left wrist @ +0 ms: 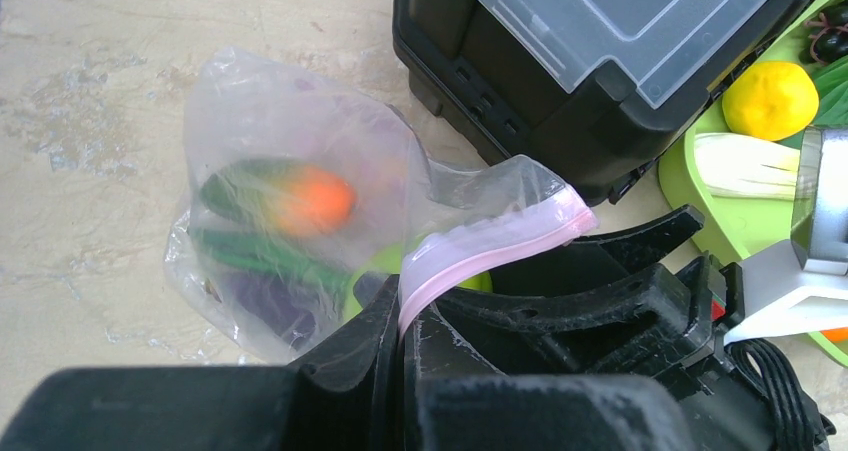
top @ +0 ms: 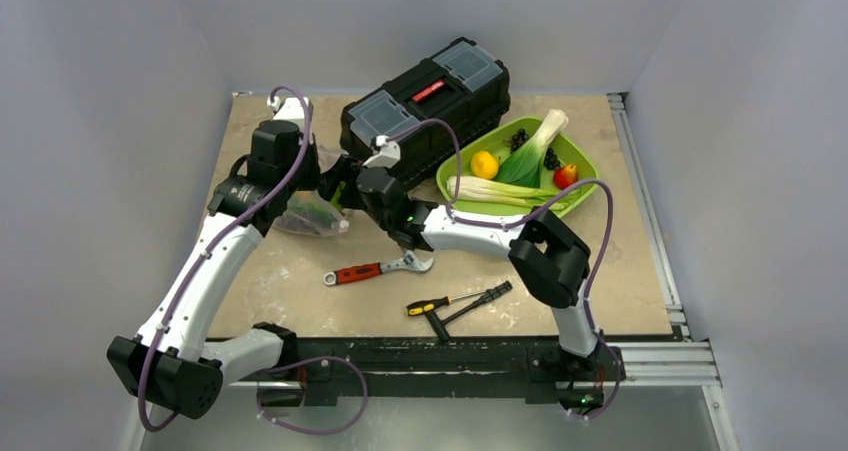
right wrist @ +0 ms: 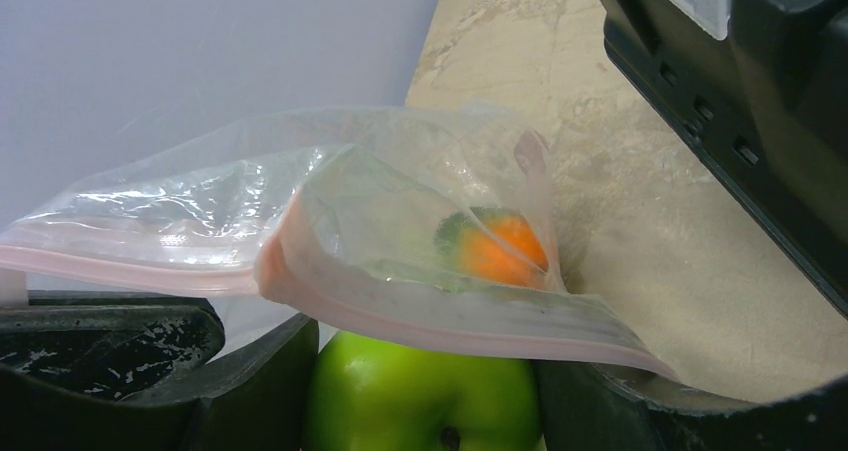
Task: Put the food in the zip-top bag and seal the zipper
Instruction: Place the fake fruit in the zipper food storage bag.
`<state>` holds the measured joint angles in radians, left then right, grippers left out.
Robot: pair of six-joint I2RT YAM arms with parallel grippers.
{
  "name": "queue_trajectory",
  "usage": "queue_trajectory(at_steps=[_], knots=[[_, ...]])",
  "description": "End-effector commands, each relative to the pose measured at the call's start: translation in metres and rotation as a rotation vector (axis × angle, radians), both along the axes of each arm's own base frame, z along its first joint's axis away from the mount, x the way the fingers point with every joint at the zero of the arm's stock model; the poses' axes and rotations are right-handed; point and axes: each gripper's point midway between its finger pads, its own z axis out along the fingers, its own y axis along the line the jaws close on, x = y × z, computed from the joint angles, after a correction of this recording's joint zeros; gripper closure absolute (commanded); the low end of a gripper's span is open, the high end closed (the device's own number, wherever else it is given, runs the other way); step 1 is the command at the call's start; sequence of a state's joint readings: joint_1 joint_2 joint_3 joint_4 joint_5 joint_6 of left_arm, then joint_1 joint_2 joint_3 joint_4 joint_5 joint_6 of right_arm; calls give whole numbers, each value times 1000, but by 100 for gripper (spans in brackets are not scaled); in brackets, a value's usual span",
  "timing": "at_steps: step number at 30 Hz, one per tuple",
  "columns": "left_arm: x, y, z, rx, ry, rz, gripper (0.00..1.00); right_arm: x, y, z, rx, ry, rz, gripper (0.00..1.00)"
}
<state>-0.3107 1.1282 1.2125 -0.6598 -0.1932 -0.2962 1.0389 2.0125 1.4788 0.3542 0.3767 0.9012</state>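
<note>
Your left gripper (left wrist: pixel 402 313) is pinched tight on the zipper (left wrist: pixel 490 236), with the pink strip running straight down between its two black fingers. That holds the mouth of the zip-top bag (left wrist: pixel 270 121) up off the table (top: pixel 300 291).

Your right gripper (right wrist: pixel 430 363) sits right next to it with a green apple (right wrist: pixel 420 399) wedged between its fingers, touching on both sides, so it looks clamped on it. The apple is just under the lip of the bag mouth. From the right wrist view the pink edge drapes across the top of it.

Through the plastic you can see an orange fruit (left wrist: pixel 315 199), a slim green pod (left wrist: pixel 260 253) and a dark purple piece (left wrist: pixel 265 301). The bag rests at the far left of the table, just beside the black toolbox (top: pixel 425 101).

The toolbox has a red label on its handle and some embossing on the clear lid, but both are too small to read.

To the right of the toolbox, the lime-green tray (top: pixel 588 171) holds a yellow fruit (top: pixel 484 164), a red fruit (top: pixel 565 175), black grapes (top: pixel 518 138) and two leeks (top: pixel 500 191).

Closer to the arm bases, a red-handled wrench (top: pixel 378 268) lies near two screwdrivers (top: pixel 458 301).
</note>
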Motion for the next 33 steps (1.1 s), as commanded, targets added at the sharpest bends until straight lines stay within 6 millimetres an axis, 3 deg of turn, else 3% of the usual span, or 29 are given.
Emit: queue_trajectory(at_steps=[1,9,17,33], knots=[[4,-4,17,-34,-68,-6,100,6,-2,27,11,-49,-33,49],[4,-4,15,-30,-62,-5,100,2,-6,33,-28,-73,-8,31],[4,-4,14,-30,-58,-6,100,-2,-14,42,-56,-88,-1,4],[6,-5,12,-26,-48,-6,100,-18,-44,54,-128,-67,3,1]])
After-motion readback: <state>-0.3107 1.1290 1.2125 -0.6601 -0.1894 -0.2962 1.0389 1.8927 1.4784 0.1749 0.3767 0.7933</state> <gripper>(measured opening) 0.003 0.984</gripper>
